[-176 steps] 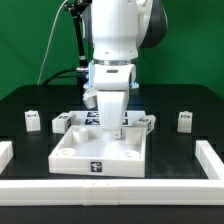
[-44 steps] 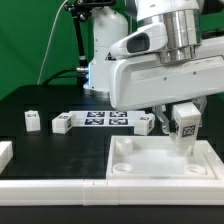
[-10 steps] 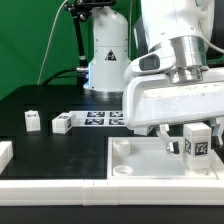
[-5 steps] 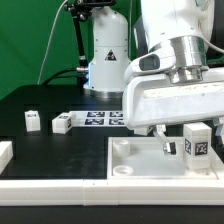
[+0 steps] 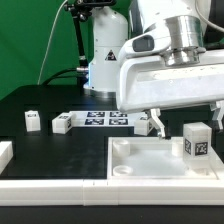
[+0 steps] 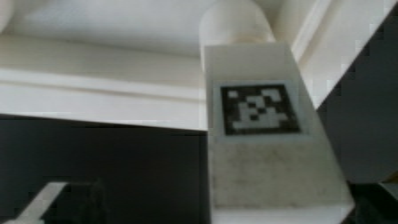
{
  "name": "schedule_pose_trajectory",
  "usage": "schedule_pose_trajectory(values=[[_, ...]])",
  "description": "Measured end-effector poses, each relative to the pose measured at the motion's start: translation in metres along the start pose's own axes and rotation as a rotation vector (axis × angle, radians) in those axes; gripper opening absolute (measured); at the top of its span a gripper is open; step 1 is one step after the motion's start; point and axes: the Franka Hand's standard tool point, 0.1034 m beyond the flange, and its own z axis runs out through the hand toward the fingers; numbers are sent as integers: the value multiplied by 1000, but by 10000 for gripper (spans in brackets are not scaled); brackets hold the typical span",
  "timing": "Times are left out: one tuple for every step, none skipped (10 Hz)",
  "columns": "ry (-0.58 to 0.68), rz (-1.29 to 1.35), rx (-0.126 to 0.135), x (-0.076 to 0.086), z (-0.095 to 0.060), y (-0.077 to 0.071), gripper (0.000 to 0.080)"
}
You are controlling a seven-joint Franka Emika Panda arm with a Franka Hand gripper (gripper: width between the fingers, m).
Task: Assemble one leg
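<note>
A leg (image 5: 197,140), a small white post with a square tag, stands upright in the exterior view's right corner of the white panel (image 5: 150,167). My gripper (image 5: 187,123) hangs just above it, open, with one finger (image 5: 156,123) to the exterior view's left of the leg and apart from it. In the wrist view the leg (image 6: 262,120) fills the middle, tag facing the camera, with the panel (image 6: 107,70) behind it. A fingertip (image 6: 43,202) shows off to the side, not touching the leg.
Three more legs lie on the black table (image 5: 60,145): one (image 5: 33,120), a second (image 5: 62,123) and a third (image 5: 145,124). The marker board (image 5: 104,119) lies between them. A white rail (image 5: 50,186) runs along the front edge.
My gripper has let go of the leg and risen. The leg stays standing in the panel's corner.
</note>
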Motion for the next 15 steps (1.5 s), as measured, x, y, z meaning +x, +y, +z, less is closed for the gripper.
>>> schedule_pose_trajectory(values=[[-17, 1, 5, -2, 1, -1, 649], [-46, 0, 14, -3, 2, -3, 649], [-43, 0, 13, -2, 2, -3, 649], [-114, 7, 33, -9, 4, -8, 649], [-218, 15, 62, -10, 3, -14, 649], [-258, 17, 75, -6, 2, -16, 649], [-367, 25, 95, -13, 1, -18, 649], [-410, 22, 101, -7, 3, -13, 649], [-401, 25, 97, -1, 6, -8, 649], [-397, 25, 97, -2, 7, -9, 649], [-398, 25, 97, -2, 7, -9, 649], [-398, 25, 97, -2, 7, -8, 649], [-398, 25, 97, -2, 7, -8, 649], [-398, 25, 97, -2, 7, -9, 517], [-398, 25, 97, -2, 7, -9, 517]])
